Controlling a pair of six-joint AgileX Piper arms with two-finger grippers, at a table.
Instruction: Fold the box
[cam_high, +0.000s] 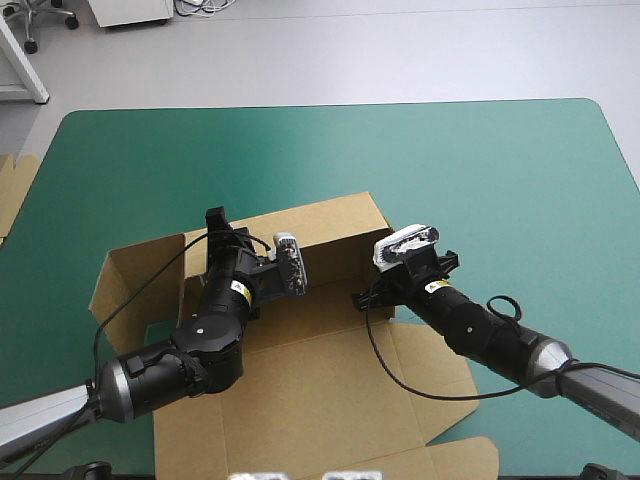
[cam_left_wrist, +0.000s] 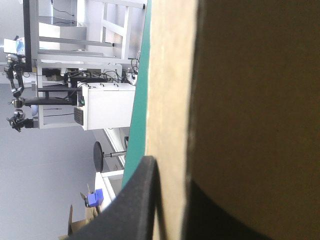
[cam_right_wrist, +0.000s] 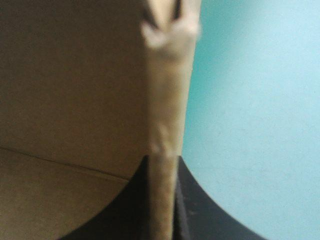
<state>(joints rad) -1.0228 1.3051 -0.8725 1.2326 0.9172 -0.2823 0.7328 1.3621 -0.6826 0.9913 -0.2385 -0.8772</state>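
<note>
Your left black-fingered hand (cam_left_wrist: 172, 175) and right hand (cam_right_wrist: 163, 165) each pinch a raised wall of the brown cardboard box (cam_high: 330, 370); pull unevenly and a wall may buckle.

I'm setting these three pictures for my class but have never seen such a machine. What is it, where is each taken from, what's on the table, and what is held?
This is a robot with two arms. The high view looks down from above and behind it onto a teal-green table. On the table lies a brown box cut from board, with some walls raised and the near part lying flat. The other two pictures come from cameras on the wrists, each looking along its end effector, the two-fingered grasping part. The left end effector pinches one raised wall. The right end effector pinches a wall's edge on the other side. More board shows at the table's left edge.
</note>
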